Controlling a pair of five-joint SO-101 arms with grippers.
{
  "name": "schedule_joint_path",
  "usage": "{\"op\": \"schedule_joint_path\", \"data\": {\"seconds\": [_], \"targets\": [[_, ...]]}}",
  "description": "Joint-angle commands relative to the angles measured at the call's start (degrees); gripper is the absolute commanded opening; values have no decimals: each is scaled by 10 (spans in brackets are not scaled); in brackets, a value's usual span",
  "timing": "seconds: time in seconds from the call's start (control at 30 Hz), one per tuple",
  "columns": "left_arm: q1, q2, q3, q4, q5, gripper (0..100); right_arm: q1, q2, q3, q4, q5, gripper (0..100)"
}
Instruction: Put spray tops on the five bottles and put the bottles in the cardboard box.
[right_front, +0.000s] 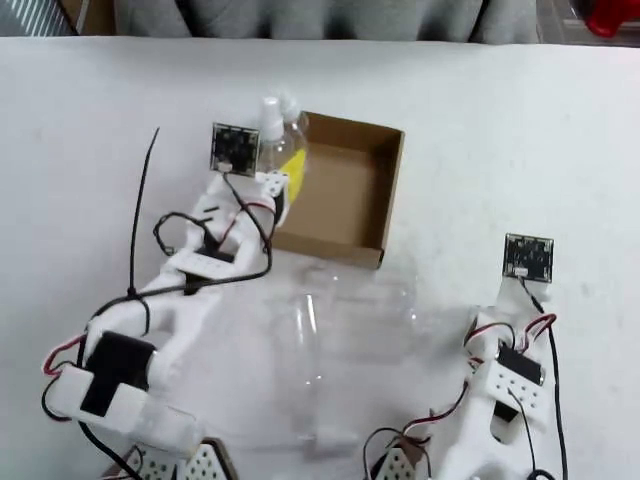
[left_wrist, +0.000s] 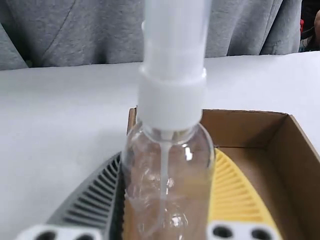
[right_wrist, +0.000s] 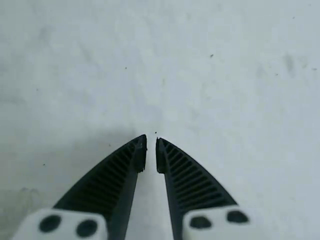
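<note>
A clear bottle (left_wrist: 167, 190) with a white spray top (left_wrist: 172, 90) stands upright between the grey and yellow fingers of my left gripper (left_wrist: 167, 160), which is shut on it. In the high view this bottle (right_front: 285, 140) is at the left wall of the open cardboard box (right_front: 330, 245), with the left gripper (right_front: 278, 180) just in front of it. My right gripper (right_wrist: 151, 145) points down at bare table, its black fingers almost touching with nothing between them. The right arm (right_front: 510, 375) stands at the front right.
Faint see-through shapes, seemingly clear bottles (right_front: 340, 330), lie on the white table between the two arms, in front of the box. A grey cloth (left_wrist: 75, 30) hangs beyond the table's far edge. The box floor (left_wrist: 255, 170) is bare where seen.
</note>
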Motion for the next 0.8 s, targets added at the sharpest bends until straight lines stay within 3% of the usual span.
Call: {"op": "schedule_joint_path", "data": {"seconds": [0.0,0.77], "targets": [[-6,7,-55,-25,-2,21,-5,-7,-2,-10,1,18],[-7,84,-89,-25,-7,24,-5,-6,-2,-10,1,18]]}}
